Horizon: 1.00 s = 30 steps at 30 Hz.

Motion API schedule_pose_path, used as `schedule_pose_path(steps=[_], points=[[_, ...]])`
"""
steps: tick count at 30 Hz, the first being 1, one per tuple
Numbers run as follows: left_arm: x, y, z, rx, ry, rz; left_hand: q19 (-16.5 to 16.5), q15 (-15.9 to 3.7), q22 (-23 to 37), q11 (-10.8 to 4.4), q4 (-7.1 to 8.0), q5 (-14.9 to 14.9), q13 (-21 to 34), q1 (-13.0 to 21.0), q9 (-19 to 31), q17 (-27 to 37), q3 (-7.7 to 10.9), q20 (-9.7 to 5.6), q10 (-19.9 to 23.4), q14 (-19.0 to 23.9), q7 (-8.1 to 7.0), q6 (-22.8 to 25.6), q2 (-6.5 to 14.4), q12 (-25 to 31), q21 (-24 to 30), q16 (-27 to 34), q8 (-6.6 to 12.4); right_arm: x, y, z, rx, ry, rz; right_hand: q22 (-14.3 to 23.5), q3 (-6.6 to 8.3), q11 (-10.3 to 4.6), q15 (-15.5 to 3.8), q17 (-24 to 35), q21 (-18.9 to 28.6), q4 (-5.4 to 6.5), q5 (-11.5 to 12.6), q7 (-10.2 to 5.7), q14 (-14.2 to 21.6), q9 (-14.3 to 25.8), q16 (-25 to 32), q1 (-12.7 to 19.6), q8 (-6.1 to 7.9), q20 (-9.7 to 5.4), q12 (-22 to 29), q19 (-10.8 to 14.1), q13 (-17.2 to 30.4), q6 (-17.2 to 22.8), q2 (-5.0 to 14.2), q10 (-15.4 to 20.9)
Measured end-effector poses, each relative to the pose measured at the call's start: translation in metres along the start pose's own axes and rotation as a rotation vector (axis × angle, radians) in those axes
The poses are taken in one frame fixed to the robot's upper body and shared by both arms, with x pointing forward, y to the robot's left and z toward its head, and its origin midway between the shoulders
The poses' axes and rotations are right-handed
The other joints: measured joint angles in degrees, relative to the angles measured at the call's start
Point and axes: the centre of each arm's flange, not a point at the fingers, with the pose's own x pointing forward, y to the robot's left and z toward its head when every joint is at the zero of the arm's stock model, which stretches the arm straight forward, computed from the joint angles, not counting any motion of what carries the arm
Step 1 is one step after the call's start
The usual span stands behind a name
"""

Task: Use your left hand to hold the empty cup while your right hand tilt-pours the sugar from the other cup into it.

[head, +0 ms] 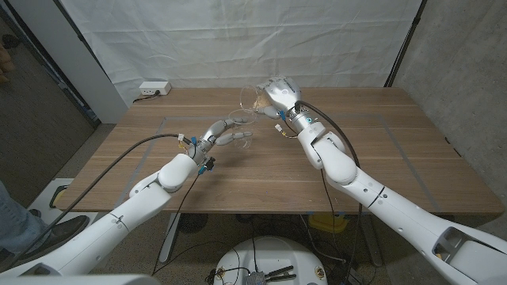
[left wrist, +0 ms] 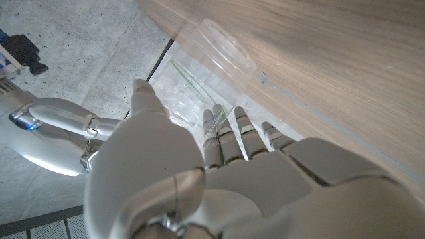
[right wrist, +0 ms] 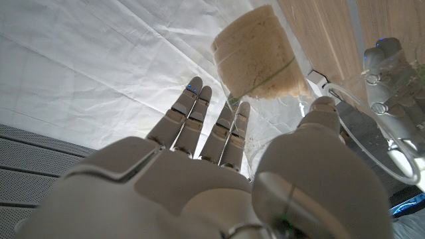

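My left hand (head: 224, 132) grips the empty clear cup (head: 245, 125) near the table's middle, with the rim facing up toward the other cup. In the left wrist view my left hand (left wrist: 199, 179) wraps the empty cup (left wrist: 209, 56) held above the wood. Just above and behind it, my right hand (head: 283, 95) holds the second clear cup (head: 249, 97) tilted toward the left. The right wrist view shows my right hand (right wrist: 199, 172) around that cup (right wrist: 259, 60), packed with pale brown sugar (right wrist: 255, 46). The left hand (right wrist: 388, 73) and the empty cup's rim (right wrist: 372, 143) sit beside it.
A white power strip (head: 153, 89) lies at the table's far left corner. Thin tape lines (head: 396, 150) mark a rectangle on the wooden table (head: 261, 182). A white curtain (head: 238, 39) hangs behind. A person's leg and shoe (head: 28, 226) stand at the left edge.
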Motion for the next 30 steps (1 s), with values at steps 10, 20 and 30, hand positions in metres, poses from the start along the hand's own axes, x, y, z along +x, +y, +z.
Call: schedule_pose_path(steps=[10, 20, 30], points=[[-0.0006, -0.0003, 0.0030, 0.001, -0.009, 0.004, 0.00, 0.00, 0.00, 0.00, 0.00, 0.00, 0.00, 0.00, 0.00, 0.00, 0.00, 0.00, 0.00, 0.00, 0.00, 0.00, 0.00, 0.00, 0.00, 0.00, -0.01, -0.0030, 0.0022, -0.0029, -0.040, -0.016, 0.002, 0.00, 0.01, 0.01, 0.00, 0.00, -0.40, 0.01, 0.00, 0.00, 0.00, 0.05, 0.00, 0.01, -0.01, 0.00, -0.09, 0.00, 0.00, 0.00, -0.02, 0.00], [-0.0031, -0.0002, 0.0056, -0.003, -0.014, 0.010, 0.00, 0.00, 0.00, 0.00, 0.00, 0.00, -0.01, 0.00, 0.00, -0.01, 0.00, -0.01, 0.00, 0.00, -0.01, -0.01, 0.00, 0.00, 0.00, 0.00, -0.02, -0.0062, 0.0015, -0.0055, -0.087, -0.045, -0.022, 0.00, 0.17, 0.02, 0.00, 0.00, -0.40, 0.17, -0.01, 0.00, 0.00, 0.05, 0.00, 0.64, -0.17, 0.00, -0.22, 0.00, -0.03, 0.01, 0.11, 0.00], [-0.0033, -0.0006, 0.0063, -0.007, -0.014, 0.011, 0.01, 0.00, 0.00, 0.00, 0.00, -0.04, -0.01, -0.06, 0.00, -0.01, 0.00, -0.01, 0.00, 0.00, 0.32, 0.32, -0.06, 0.00, 0.00, 0.00, -0.04, -0.0084, -0.0021, -0.0049, -0.117, -0.071, -0.062, 0.00, 0.16, 0.03, 0.00, 0.00, -0.40, 0.16, -0.18, -0.01, 0.00, 0.03, 0.00, 0.88, -0.18, 0.00, -0.33, 0.00, -0.02, 0.01, 0.45, -0.01]])
